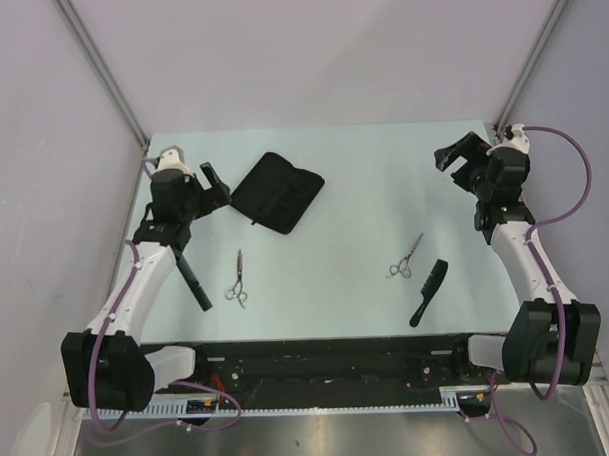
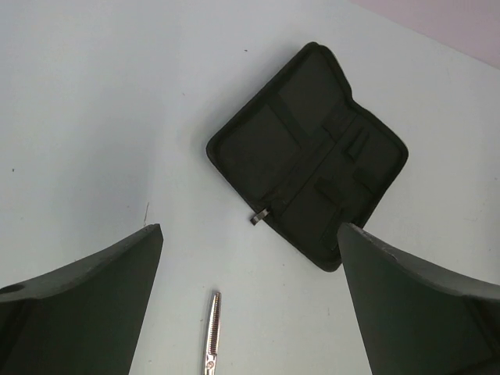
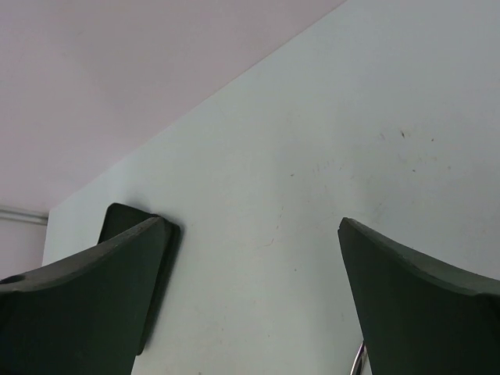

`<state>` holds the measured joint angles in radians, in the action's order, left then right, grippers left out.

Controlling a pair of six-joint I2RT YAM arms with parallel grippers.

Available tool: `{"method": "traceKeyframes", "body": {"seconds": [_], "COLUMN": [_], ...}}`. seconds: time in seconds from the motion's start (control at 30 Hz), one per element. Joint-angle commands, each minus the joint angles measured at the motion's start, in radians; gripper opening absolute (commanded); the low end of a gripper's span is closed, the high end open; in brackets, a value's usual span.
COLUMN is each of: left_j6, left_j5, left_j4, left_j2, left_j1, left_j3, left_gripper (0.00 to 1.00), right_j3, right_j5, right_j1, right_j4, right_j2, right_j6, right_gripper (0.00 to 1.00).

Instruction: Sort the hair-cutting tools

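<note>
Left gripper point(image 2: 248, 228): jaws wide, holding nothing; above the table point(image 1: 363, 176)
Ahead of it: open black case point(image 2: 308, 156)
Nearer its base: left scissors point(image 1: 236, 280); long narrow comb point(image 1: 194, 277) beside them, apart
Right gripper point(image 3: 251, 220): jaws wide, empty; far right
Nearer its base: right scissors point(image 1: 406, 256); handled comb point(image 1: 429, 292) just beside, apart

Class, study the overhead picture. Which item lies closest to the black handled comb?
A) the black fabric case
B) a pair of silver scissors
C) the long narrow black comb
B: the overhead view shows a pair of silver scissors right beside the black handled comb, while the fabric case and the long narrow comb lie far across the table.
</note>
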<state>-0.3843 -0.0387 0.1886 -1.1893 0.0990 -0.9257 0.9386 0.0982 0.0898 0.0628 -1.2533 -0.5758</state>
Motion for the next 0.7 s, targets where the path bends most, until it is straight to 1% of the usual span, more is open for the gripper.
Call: {"method": "traceKeyframes", "body": {"seconds": [0.0,0.03,0.07,0.1,0.13,0.23,0.27,0.3,0.37,0.4,0.47,0.53,0.67], "left_j6": [-0.140,-0.151,-0.157,-0.163,-0.168,-0.122,-0.122,-0.122,-0.116,-0.108,-0.085,-0.064,-0.059], "left_j5": [-0.041,-0.009,0.084,0.121,0.146,0.189,0.192,0.188,0.203,0.268,0.316,0.344,0.399], "left_j4": [0.037,0.038,0.038,0.037,0.035,0.032,0.034,0.032,0.032,0.029,0.022,0.018,0.017], "left_j2": [0.043,0.049,0.054,0.054,0.057,0.059,0.060,0.060,0.065,0.069,0.074,0.068,0.054], "left_j1": [-0.059,-0.096,-0.138,-0.162,-0.197,-0.228,-0.232,-0.234,-0.242,-0.246,-0.248,-0.248,-0.248], "left_j3": [-0.015,-0.009,-0.002,0.011,0.019,0.048,0.056,0.068,0.076,0.083,0.085,0.083,0.096], "left_gripper": [1.00,1.00,1.00,1.00,1.00,1.00,1.00,1.00,1.00,1.00,1.00,1.00,1.00], "right_j3": [0.028,0.028,0.029,0.029,0.029,0.029,0.029,0.029,0.029,0.029,0.029,0.029,0.029], "right_j5": [0.061,0.075,0.090,0.119,0.129,0.126,0.120,0.107,0.080,0.054,0.046,0.037,0.008], "right_j1": [-0.002,-0.002,-0.005,-0.009,-0.015,-0.076,-0.087,-0.154,-0.203,-0.231,-0.295,-0.350,-0.415], "right_j4": [-0.004,-0.009,-0.017,-0.018,-0.023,-0.035,-0.037,-0.035,-0.037,-0.037,-0.031,-0.029,-0.015], "right_j2": [0.003,0.000,-0.001,-0.006,-0.014,-0.029,-0.032,-0.037,-0.047,-0.054,-0.067,-0.096,-0.155], "right_j6": [0.004,0.008,0.013,0.020,0.027,0.066,0.076,0.088,0.116,0.117,0.116,0.108,0.079], "right_gripper": [1.00,1.00,1.00,1.00,1.00,1.00,1.00,1.00,1.00,1.00,1.00,1.00,1.00]}}
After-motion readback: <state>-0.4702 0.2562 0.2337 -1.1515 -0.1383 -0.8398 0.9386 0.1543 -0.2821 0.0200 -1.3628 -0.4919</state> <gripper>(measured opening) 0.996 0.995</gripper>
